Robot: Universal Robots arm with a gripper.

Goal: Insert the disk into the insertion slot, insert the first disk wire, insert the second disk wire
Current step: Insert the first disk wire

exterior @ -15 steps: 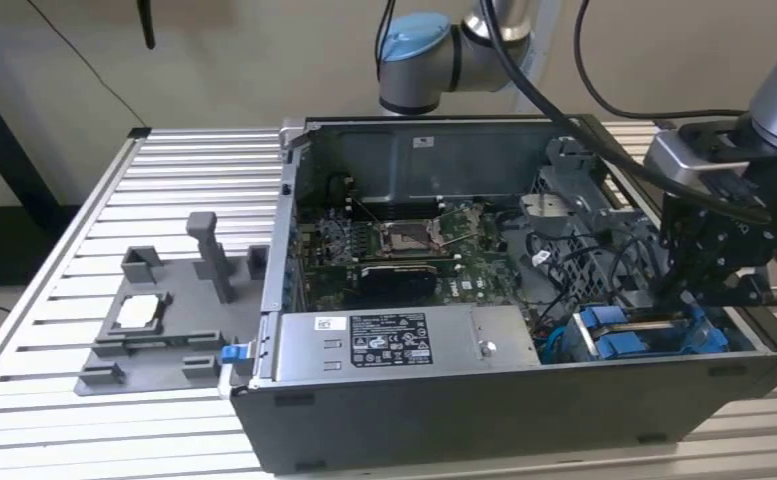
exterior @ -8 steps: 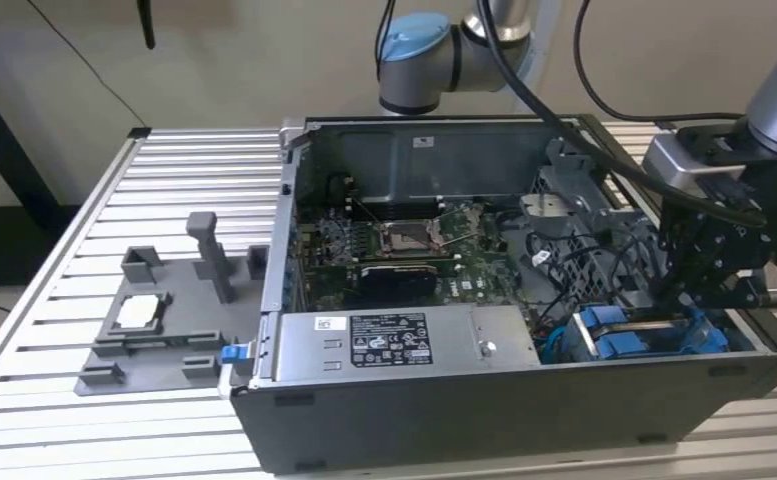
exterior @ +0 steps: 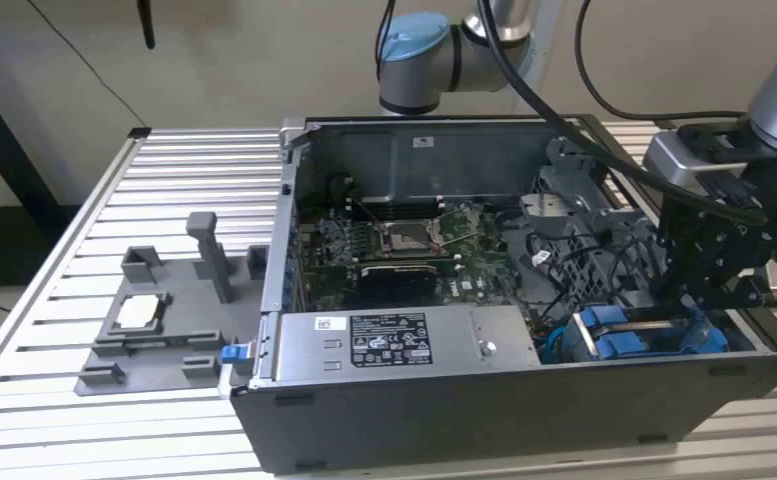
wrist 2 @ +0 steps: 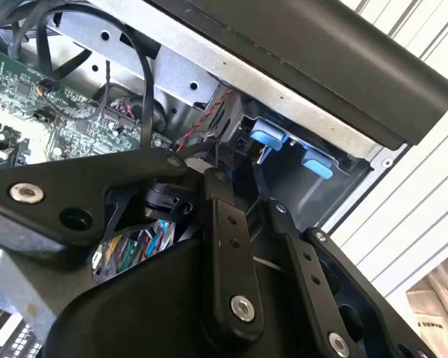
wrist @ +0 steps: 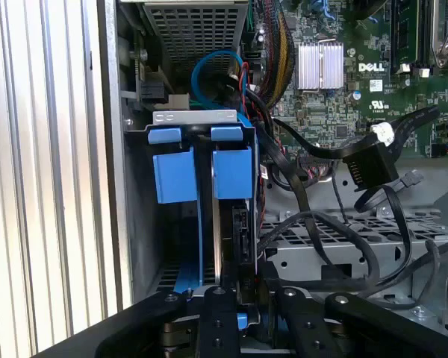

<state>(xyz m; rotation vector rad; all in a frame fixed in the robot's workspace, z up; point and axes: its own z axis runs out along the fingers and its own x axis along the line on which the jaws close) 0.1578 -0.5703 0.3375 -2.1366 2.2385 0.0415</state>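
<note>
The insertion slot [exterior: 599,345] is the drive cage with blue plastic tabs at the case's corner on the exterior view's right; its metal rim [wrist: 196,117] and blue tabs [wrist: 231,171] face the first wrist camera. The disk [wrist: 237,235] stands edge-on inside this cage, a dark slab with a blue carrier rail beside it. My gripper [wrist: 244,302] reaches down into the cage and is partly open at the disk's near edge, also seen from outside as gripper [exterior: 692,305] and gripper [wrist 2: 243,170]. A loose black wire connector [wrist: 369,162] lies beside the cage, unplugged. A blue cable [wrist: 207,66] loops behind the cage.
The open computer case [exterior: 522,410] lies on a slatted metal table [exterior: 175,170]. Inside are the motherboard [exterior: 402,245] and a silver stickered box [exterior: 395,345]. A grey fixture [exterior: 161,330] stands at the exterior view's left. Black cables crowd the space beside the cage.
</note>
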